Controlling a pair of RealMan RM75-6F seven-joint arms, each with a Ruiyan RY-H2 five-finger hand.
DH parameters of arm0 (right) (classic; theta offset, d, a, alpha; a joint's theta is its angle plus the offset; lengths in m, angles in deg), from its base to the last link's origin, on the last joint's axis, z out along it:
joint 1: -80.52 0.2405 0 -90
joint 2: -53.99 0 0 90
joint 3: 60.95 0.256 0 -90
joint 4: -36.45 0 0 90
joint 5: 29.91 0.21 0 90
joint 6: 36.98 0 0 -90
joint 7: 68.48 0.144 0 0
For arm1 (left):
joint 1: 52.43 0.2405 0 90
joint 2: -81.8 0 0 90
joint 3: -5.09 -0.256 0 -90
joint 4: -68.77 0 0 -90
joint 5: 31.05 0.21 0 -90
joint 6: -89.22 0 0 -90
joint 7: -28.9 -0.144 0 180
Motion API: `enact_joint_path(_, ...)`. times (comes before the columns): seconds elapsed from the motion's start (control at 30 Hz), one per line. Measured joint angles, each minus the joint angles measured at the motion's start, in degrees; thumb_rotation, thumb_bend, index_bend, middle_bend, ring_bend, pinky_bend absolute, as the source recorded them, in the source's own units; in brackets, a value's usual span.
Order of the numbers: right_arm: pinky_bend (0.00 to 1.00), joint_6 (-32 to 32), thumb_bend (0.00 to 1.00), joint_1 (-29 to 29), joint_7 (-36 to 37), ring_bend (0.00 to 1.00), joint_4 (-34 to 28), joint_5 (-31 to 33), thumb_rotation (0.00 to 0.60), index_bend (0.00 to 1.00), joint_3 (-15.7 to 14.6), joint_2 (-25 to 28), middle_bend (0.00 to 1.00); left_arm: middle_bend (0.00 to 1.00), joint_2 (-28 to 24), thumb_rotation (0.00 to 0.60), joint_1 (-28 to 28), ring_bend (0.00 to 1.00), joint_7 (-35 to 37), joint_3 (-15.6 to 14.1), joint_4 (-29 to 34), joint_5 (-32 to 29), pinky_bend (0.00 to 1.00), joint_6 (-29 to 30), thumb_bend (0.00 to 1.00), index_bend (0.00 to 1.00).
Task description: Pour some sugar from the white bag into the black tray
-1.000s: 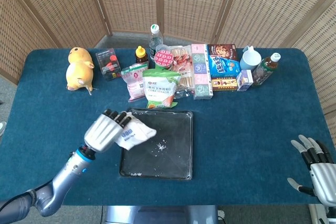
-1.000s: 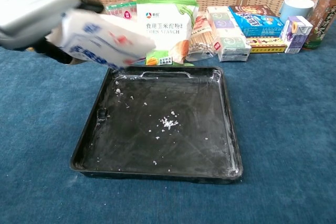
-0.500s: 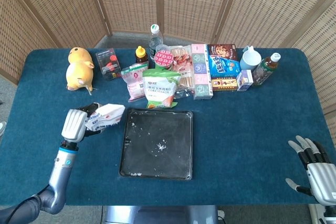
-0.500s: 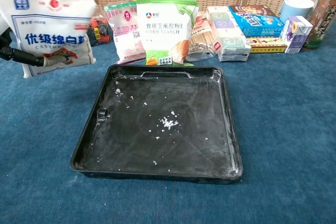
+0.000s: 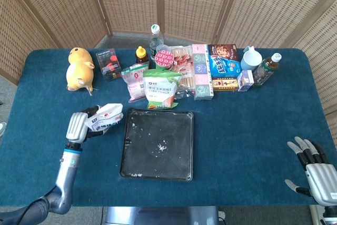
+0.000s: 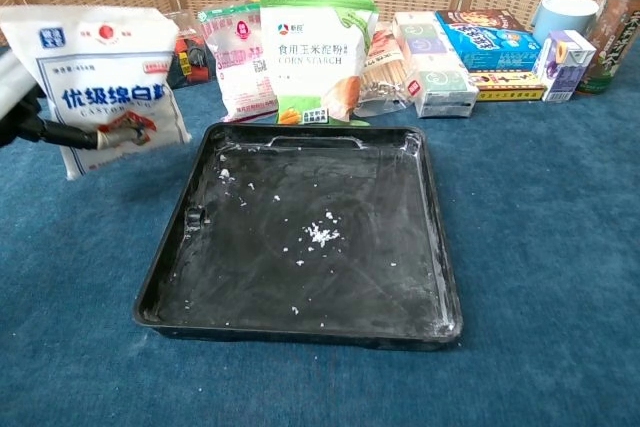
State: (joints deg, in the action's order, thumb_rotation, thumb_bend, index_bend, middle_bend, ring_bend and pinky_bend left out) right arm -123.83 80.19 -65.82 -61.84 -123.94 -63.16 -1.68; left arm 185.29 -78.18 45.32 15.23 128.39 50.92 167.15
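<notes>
The white sugar bag (image 5: 107, 118) (image 6: 105, 82) is upright in the air just left of the black tray (image 5: 181, 146) (image 6: 175, 242), held by my left hand (image 5: 79, 126) (image 6: 20, 112). Dark fingers wrap across the bag's lower front in the chest view. A small pile of white sugar (image 5: 161, 146) (image 6: 320, 234) lies near the tray's middle, with scattered grains around it. My right hand (image 5: 311, 167) shows at the lower right corner of the head view, fingers spread, holding nothing.
Behind the tray stand a corn starch pouch (image 5: 159, 89) (image 6: 312, 47), a pink packet (image 5: 135, 80), snack boxes (image 5: 224, 67), bottles (image 5: 268, 68), a cup (image 5: 250, 58). A yellow plush toy (image 5: 80, 69) sits at the far left.
My left hand has carried the bag off the tray to the left and turned it from tilted to upright. It has since shifted slightly closer to the tray. The right hand barely moved.
</notes>
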Motion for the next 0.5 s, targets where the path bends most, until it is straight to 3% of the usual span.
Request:
enact_joint_path(0.1, 0.0, -0.26, 0.0, -0.1, 0.0, 0.03, -0.12, -0.05, 0.6, 0.13, -0.02, 0.08, 0.02, 0.26, -0.18, 0.6, 0.34, 0.3, -1.51, -0.33, 0.69, -1.3, 0.31, -1.8, 0.38, 0.27)
enact_joint_path(0.23, 0.0, 0.03, 0.0, -0.02, -0.25, 0.03, -0.11, -0.05, 0.6, 0.13, -0.1, -0.02, 0.03, 0.08, -0.63, 0.6, 1.1, 0.17, -1.08, -1.29, 0.93, -0.69, 0.22, -1.04, 0.2, 0.07)
enact_joint_path(0.33, 0.0, 0.23, 0.0, 0.04, -0.65, 0.03, -0.22, -0.15, 0.6, 0.13, -0.23, -0.12, 0.03, 0.01, -1.3, 0.6, 1.66, 0.11, 0.67, -2.15, 1.23, 0.77, 0.19, 0.16, 0.09, 0.03)
enact_joint_path(0.5, 0.0, -0.13, 0.0, -0.12, -0.96, 0.03, -0.45, -0.3, 0.6, 0.13, -0.28, -0.12, 0.03, 0.0, -3.0, 0.6, 2.71, 0.07, 2.88, -3.2, 3.2, 2.25, 0.17, 1.75, 0.04, 0.01)
